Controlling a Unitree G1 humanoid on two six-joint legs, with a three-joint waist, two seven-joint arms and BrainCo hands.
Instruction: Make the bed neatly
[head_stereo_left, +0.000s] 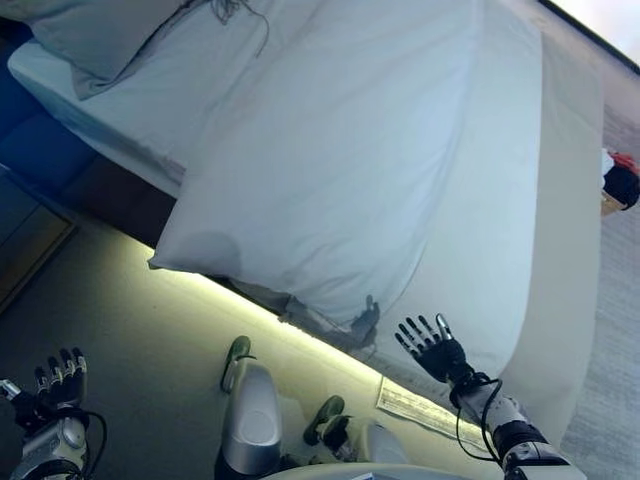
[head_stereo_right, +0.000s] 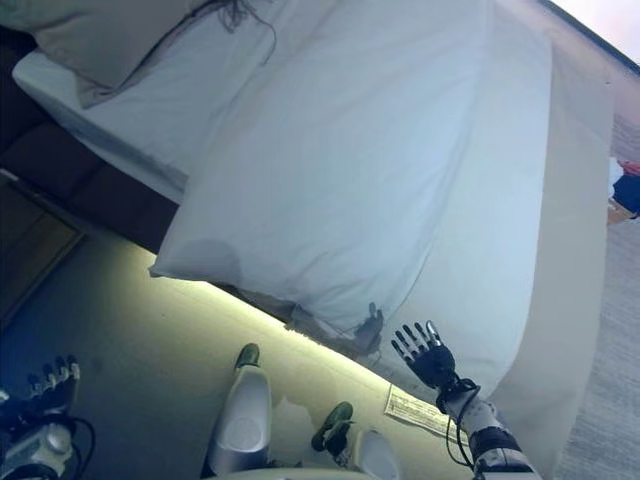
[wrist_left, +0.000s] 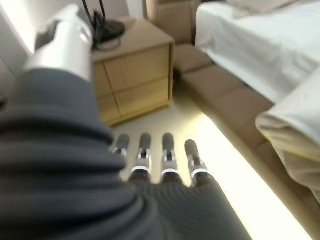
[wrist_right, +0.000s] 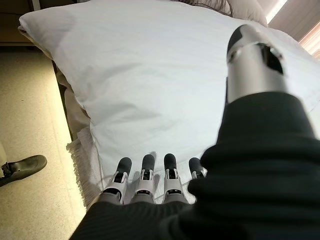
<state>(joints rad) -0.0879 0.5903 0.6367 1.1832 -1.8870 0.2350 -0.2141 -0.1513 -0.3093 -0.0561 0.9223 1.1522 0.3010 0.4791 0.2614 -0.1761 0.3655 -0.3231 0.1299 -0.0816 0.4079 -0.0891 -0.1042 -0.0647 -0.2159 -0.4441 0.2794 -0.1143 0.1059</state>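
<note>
A: Where does the duvet (head_stereo_left: 330, 170) lie?

B: Spread white over the bed (head_stereo_left: 560, 200), with one puffed corner (head_stereo_left: 185, 255) hanging past the near side, over the lit strip of floor (head_stereo_left: 130, 330). A pillow (head_stereo_left: 100, 40) sits at the head end, and a fringed cloth edge (wrist_right: 80, 165) peeks from beneath the duvet's near hem.

A: And the hands?

B: The right hand (head_stereo_left: 432, 347) hovers just beside the near hem, fingers (wrist_right: 145, 172) straight and spread, holding nothing. The left hand (head_stereo_left: 58, 382) hangs low over the floor, well apart from the bed, fingers relaxed and empty too; a wooden nightstand (wrist_left: 132, 75) stands beyond it.

A: How would the duvet handle?

B: I judge it soft, light and bulky. It should drape and crease rather than keep a shape, and the smooth cover may slip through a loose pinch.

A: Best place to take hold?

B: Probably the overhanging corner or the near hem, where a fold can be gathered between thumb and fingers. Pulling from one point would likely skew it, so a grip at each end of the hem seems wiser.
</note>
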